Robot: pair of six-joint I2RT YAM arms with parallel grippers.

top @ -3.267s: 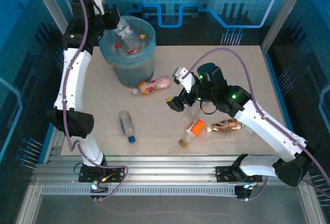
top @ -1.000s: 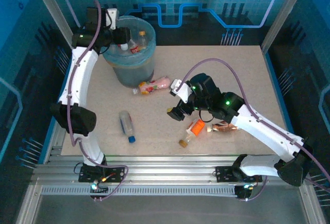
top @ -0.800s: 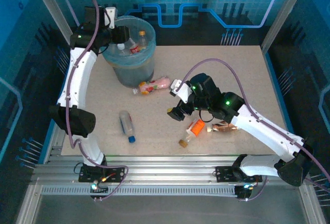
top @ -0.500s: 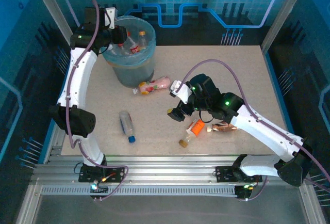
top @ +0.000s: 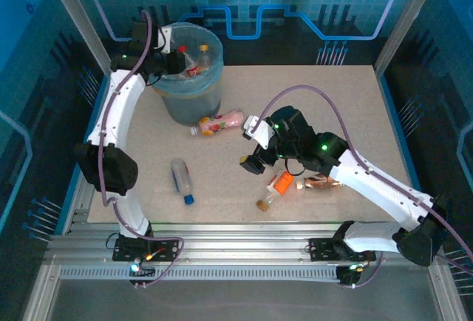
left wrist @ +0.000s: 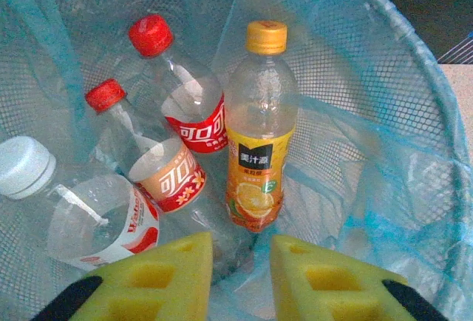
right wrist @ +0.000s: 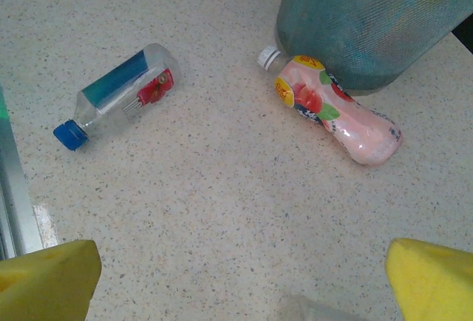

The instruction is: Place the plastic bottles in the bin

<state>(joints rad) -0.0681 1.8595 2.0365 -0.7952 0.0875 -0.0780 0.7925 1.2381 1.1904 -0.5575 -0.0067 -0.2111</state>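
Observation:
The pale-blue bin (top: 194, 98) stands at the back left of the table. My left gripper (top: 176, 59) hangs over its rim; its yellow pads (left wrist: 155, 280) are a narrow gap apart with nothing between them. Below them in the bin (left wrist: 369, 114) lie several plastic bottles: two red-capped ones (left wrist: 181, 99), a white-capped one (left wrist: 81, 210) and an orange juice bottle (left wrist: 257, 151). On the table lie a pink bottle (top: 220, 121), a blue-capped bottle (top: 182, 178), an orange-labelled bottle (top: 276, 186) and a brown bottle (top: 322, 182). My right gripper (top: 253, 143) hovers wide open above bare table just left of the orange-labelled bottle.
In the right wrist view the pink bottle (right wrist: 336, 114) lies against the foot of the bin (right wrist: 355, 25), and the blue-capped bottle (right wrist: 122, 92) lies near the table's metal edge (right wrist: 15, 210). The right half of the table holds the orange-labelled bottle and the brown bottle.
The bottle my left gripper held over the bin now lies inside it. The left gripper has shifted a little right over the rim with its jaws about as wide as before. The right arm came down slightly, then stayed still.

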